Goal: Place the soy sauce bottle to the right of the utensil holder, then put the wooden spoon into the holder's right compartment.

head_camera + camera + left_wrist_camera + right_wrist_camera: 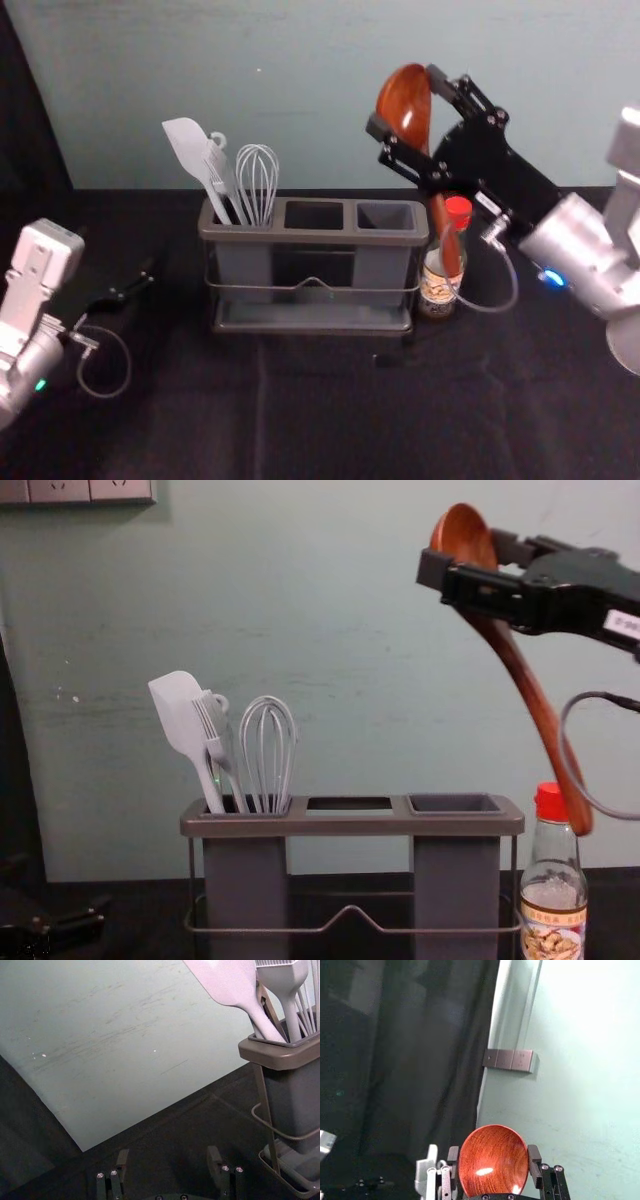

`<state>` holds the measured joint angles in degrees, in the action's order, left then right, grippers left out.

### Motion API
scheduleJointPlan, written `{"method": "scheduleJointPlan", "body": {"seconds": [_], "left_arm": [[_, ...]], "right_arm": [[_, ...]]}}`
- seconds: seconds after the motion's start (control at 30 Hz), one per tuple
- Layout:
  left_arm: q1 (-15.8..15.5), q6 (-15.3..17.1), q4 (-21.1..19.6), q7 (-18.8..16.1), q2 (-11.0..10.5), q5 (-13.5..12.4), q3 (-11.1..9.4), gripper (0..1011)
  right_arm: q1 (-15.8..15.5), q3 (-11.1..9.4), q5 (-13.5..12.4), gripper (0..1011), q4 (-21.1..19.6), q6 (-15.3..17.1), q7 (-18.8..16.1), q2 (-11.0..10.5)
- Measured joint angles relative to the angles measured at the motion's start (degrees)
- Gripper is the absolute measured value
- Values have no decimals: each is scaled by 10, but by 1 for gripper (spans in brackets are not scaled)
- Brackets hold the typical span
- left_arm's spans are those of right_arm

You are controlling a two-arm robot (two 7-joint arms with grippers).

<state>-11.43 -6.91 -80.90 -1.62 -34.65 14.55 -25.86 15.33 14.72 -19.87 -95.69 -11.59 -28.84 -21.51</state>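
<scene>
My right gripper (405,105) is shut on the bowl of the wooden spoon (404,100), held high above the right end of the utensil holder (315,238). In the chest view the spoon (530,695) slants, its handle tip low in front of the red cap of the soy sauce bottle (553,910). That bottle stands just right of the holder. The right wrist view shows the spoon's bowl (493,1160) between the fingers of the right gripper (493,1160). My left gripper (150,275) is parked left of the holder; the left wrist view has the left gripper (167,1160) open and holding nothing.
The holder's left compartment carries a white spatula (190,150), a brush and a whisk (257,180). Its middle compartment (314,215) and right compartment (386,216) have no utensils. A pale wall (300,90) rises behind the dark-covered table (320,410).
</scene>
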Motion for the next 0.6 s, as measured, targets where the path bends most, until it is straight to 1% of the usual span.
{"method": "scheduleJointPlan", "body": {"seconds": [0.1, 0.13, 0.23, 0.37, 0.43, 0.47, 0.57, 0.6], "left_arm": [[0, 0, 0, 0, 0, 0, 0, 1012], [0, 0, 0, 0, 0, 0, 0, 1011], [0, 0, 0, 0, 0, 0, 0, 1011], [0, 0, 0, 0, 0, 0, 0, 1012], [0, 0, 0, 0, 0, 0, 0, 1011], [0, 0, 0, 0, 0, 0, 0, 1011], [0, 0, 0, 0, 0, 0, 0, 1012], [0, 0, 0, 0, 0, 0, 0, 1011]], "right_arm": [[24, 10, 2, 837, 21, 6, 0, 3], [40, 17, 5, 838, 35, 9, 1, 6], [63, 29, 10, 838, 57, 13, 2, 11], [105, 49, 22, 838, 103, 17, 4, 24], [118, 55, 26, 838, 119, 17, 6, 29], [130, 60, 30, 838, 133, 17, 8, 33], [146, 66, 35, 838, 153, 17, 9, 40], [156, 70, 38, 837, 166, 16, 9, 45]]}}
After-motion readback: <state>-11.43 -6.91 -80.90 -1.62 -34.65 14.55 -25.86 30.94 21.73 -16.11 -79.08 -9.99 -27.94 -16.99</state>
